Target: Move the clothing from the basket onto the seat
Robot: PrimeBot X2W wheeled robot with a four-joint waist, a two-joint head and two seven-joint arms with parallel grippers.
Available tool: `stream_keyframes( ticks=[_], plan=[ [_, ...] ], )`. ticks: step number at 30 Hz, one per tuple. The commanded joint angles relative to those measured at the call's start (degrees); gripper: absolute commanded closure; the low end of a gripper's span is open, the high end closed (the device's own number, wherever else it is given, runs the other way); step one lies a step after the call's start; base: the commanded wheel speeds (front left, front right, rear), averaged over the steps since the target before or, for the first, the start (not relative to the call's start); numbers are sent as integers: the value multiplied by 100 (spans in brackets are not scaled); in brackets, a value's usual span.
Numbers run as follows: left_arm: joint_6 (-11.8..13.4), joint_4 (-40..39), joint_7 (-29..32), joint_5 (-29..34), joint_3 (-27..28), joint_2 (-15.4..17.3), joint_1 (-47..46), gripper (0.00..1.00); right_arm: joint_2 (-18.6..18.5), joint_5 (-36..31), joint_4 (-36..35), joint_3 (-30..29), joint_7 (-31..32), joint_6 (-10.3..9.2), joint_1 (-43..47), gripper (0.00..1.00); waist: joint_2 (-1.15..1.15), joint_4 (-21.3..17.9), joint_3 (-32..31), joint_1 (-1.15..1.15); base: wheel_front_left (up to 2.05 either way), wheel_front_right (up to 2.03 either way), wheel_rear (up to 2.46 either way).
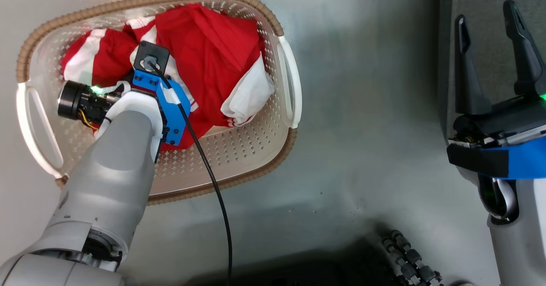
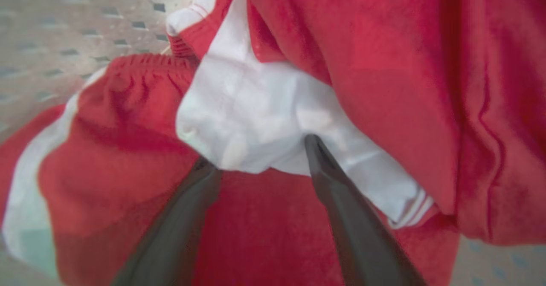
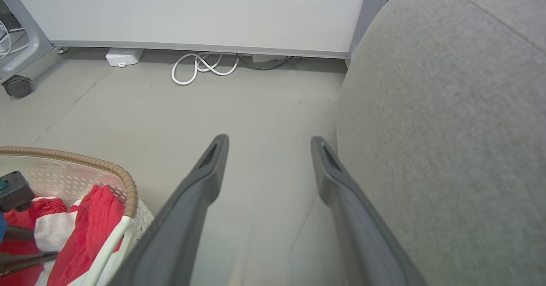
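Note:
Red clothing (image 1: 213,51) with white panels lies heaped in the cream perforated basket (image 1: 264,13) on the floor. My left arm reaches down into the basket. Close up, my left gripper (image 2: 257,150) stands open, its fingers (image 2: 341,209) straddling a bunched white fold of a red garment (image 2: 256,107), the left tip tucked under the cloth. My right gripper (image 1: 485,13) is open and holds nothing, hanging over the floor beside the grey seat (image 3: 448,128). The basket's brown rim (image 3: 123,183) and some clothing (image 3: 94,218) sit at the lower left of the right wrist view.
Grey floor (image 1: 362,107) separates basket and seat. A black cable (image 1: 213,183) trails from my left wrist. By the pale wall panel lie a coiled white cord (image 3: 200,66), a small white box (image 3: 123,56) and a caster wheel (image 3: 17,85).

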Motion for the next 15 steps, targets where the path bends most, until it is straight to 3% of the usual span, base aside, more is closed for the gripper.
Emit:
stream_keyframes(
  ticks=[1, 10, 11, 12, 15],
  plan=[
    [-33, 2, -1, -56, -8, 4, -100, 0, -31, 19, -65, -27, -4, 1, 25, 0, 0, 5, 110, -1, 0, 0, 0],
    [-181, 7, -185, -190, -77, -111, -173, 0, -5, -1, -162, -42, -4, 1, 160, 0, 0, 43, 260, -1, 0, 0, 0],
    [-199, 7, -186, -175, -118, -119, -164, 53, -4, -1, -161, -46, -4, 1, 173, 0, 0, 47, 260, -1, 0, 0, 0],
    [-204, 5, -240, -167, -149, -126, -160, 99, -9, 4, -151, -53, -4, 1, 176, 0, 0, 52, 259, -1, 0, 0, 0],
    [-277, 7, -175, -151, -239, -138, -80, 100, 13, 15, -128, -65, -4, 1, 178, 0, 0, 63, 219, -1, 0, 0, 0]
  ],
)
